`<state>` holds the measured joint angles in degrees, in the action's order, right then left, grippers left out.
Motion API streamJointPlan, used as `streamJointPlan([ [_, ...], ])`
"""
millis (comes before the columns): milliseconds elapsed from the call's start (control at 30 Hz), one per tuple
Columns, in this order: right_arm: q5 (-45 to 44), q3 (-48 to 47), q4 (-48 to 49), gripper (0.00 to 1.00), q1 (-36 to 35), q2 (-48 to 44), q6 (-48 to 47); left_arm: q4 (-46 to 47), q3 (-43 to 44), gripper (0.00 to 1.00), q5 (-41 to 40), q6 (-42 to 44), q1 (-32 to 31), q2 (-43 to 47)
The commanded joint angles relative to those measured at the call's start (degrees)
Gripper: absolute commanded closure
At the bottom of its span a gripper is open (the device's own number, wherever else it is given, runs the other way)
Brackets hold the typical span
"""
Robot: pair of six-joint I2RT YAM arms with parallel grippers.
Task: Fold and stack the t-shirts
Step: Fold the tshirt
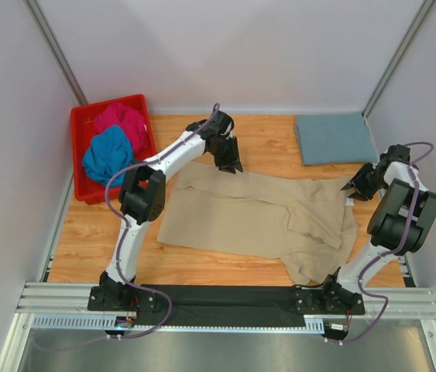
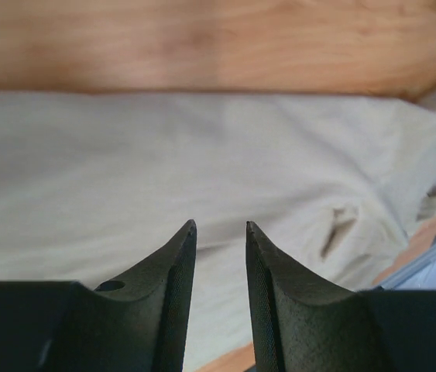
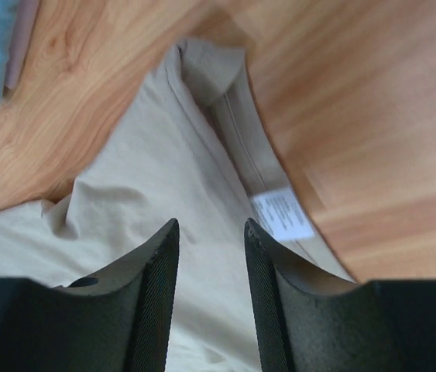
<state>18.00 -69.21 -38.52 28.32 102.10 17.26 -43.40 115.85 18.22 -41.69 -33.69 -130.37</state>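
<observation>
A beige t-shirt [image 1: 256, 211] lies spread across the middle of the table, partly folded. It also shows in the left wrist view [image 2: 202, 163] and in the right wrist view [image 3: 140, 186], where its white label [image 3: 282, 214] faces up. My left gripper [image 1: 231, 165] is open and empty above the shirt's far edge. My right gripper [image 1: 351, 187] is open and empty above the shirt's right corner. A folded grey-blue t-shirt [image 1: 335, 138] lies at the back right. A magenta t-shirt [image 1: 122, 119] and a bright blue t-shirt [image 1: 108, 155] sit crumpled in the bin.
A red plastic bin [image 1: 84, 124] stands at the back left of the wooden table [image 1: 264, 136]. White walls close in the table on three sides. A metal rail [image 1: 225, 298] runs along the near edge by the arm bases.
</observation>
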Motion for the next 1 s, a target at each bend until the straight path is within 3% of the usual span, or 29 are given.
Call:
streamJointPlan([
  [0, 3.9, -5.4, 4.3, 0.59, 0.3, 4.3, -3.6, 1.7, 0.2, 0.61, -0.9, 4.6, 3.7, -3.1],
  [333, 3.5, -11.1, 7.8, 0.56, 0.3, 10.0, -5.0, 0.1, 3.4, 0.61, -2.6, 7.4, 11.1, -8.4],
  [733, 5.0, -13.5, 10.6, 0.64, 0.3, 16.6, -5.7, -1.0, 2.9, 0.61, -3.8, 9.2, 12.9, -10.3],
  [867, 6.1, -13.2, 12.6, 0.76, 0.3, 16.9, -4.6, -1.1, 2.4, 0.61, -3.8, 8.4, 13.0, -10.3],
  [900, 6.1, -13.1, 12.9, 0.85, 0.3, 16.8, -4.6, -0.9, 2.1, 0.61, -4.0, 8.2, 13.0, -10.4],
  [967, 4.1, -12.2, 13.6, 0.93, 0.4, 15.7, -5.0, -1.7, 2.1, 0.61, -5.3, 7.2, 13.0, -10.3],
])
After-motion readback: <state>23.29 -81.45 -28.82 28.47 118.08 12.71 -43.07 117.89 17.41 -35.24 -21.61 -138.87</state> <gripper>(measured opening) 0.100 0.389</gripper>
